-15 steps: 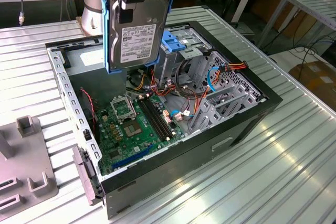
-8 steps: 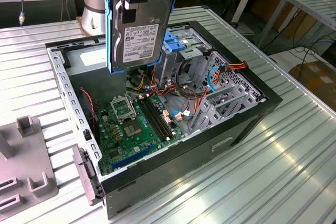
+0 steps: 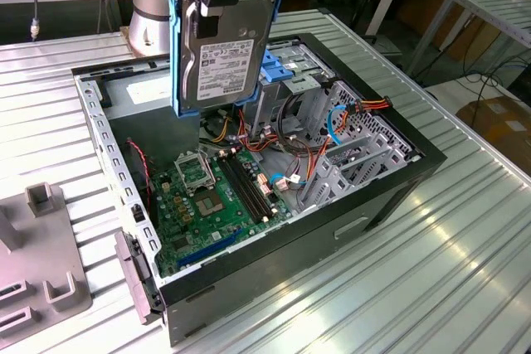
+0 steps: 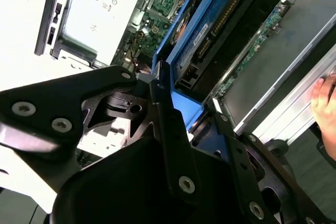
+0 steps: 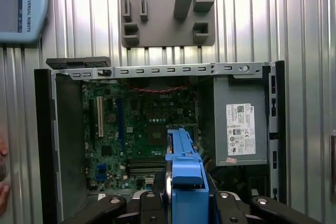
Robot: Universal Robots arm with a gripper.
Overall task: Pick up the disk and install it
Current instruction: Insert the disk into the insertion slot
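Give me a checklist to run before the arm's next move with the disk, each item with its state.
1. Grip: the claw is shut on the top edge of the disk: ok.
2. The blue bracket sits around the disk's edges: ok.
3. Clearance: the disk hangs upright above the open case, touching nothing: ok.
4. Slot of the drive cage free: cannot tell, the disk hides part of it.
5. Loose cables beside the cage, obstructing or not: cannot tell.
6. People: a hand is close to the case: not ok.
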